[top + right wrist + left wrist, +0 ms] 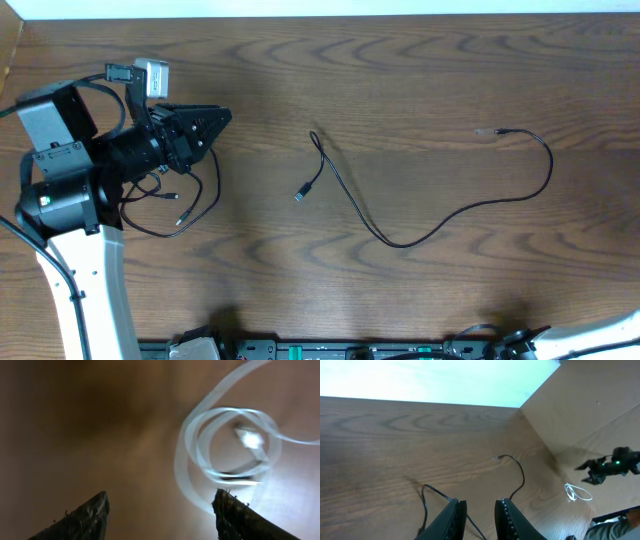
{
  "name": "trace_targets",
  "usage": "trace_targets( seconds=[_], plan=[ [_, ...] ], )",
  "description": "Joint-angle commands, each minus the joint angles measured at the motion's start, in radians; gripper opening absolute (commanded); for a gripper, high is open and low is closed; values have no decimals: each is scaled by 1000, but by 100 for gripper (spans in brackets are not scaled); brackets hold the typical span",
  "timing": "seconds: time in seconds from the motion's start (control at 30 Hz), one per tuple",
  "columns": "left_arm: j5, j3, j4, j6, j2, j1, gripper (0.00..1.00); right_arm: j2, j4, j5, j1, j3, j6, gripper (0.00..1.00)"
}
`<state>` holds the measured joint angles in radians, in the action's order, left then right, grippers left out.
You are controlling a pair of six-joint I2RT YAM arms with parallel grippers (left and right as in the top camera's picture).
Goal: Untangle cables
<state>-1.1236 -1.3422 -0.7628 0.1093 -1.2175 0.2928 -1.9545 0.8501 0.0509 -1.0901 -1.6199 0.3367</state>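
Where the left pincer (480, 519) hung over the left end of the counter (420, 70), its jaws stood a narrow gap apart. A thin black line crossed that gap; it was a cable on the counter far below, not pinched. The short black cable (180, 233) lay looped beside that arm. The long black cable (400, 243) ran left to right across mid-counter, its doubled-back plug end nearer the left arm, apart from both pincers. Right pincer (165, 515): spread wide, nothing between the jaws. The white cable (227, 445), a small loose coil, blurred, lay ahead of it, off toward the finger on the view's right, not on the gap's centre line. Judgement: right arm nearer; pincer would need shifting toward the coil before closing.
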Motion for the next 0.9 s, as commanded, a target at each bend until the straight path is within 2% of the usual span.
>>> trace_targets(
  seconds=[0.0, 0.2, 0.3, 0.5, 0.67, 0.77, 0.87],
  plan=[
    [-9, 1, -20, 18, 2, 2, 25, 107, -16, 243, 46, 3, 4, 63],
    [-9, 1, -26, 18, 2, 2, 25, 201, -3, 243, 162, 3, -32, 61],
    [-9, 1, -30, 18, 2, 2, 25, 261, -1, 243, 275, 3, -138, 60],
    [-6, 1, -40, 18, 2, 2, 25, 365, 32, 203, 468, 3, -209, 61],
    [-1, 1, -56, 18, 2, 2, 25, 425, 91, 215, 629, 3, -298, 68],
    [-1, 1, -64, 18, 2, 2, 25, 430, 139, 322, 726, 3, -389, 74],
    [-1, 1, -70, 18, 2, 2, 25, 422, 188, 383, 827, 3, -447, 76]
  ],
)
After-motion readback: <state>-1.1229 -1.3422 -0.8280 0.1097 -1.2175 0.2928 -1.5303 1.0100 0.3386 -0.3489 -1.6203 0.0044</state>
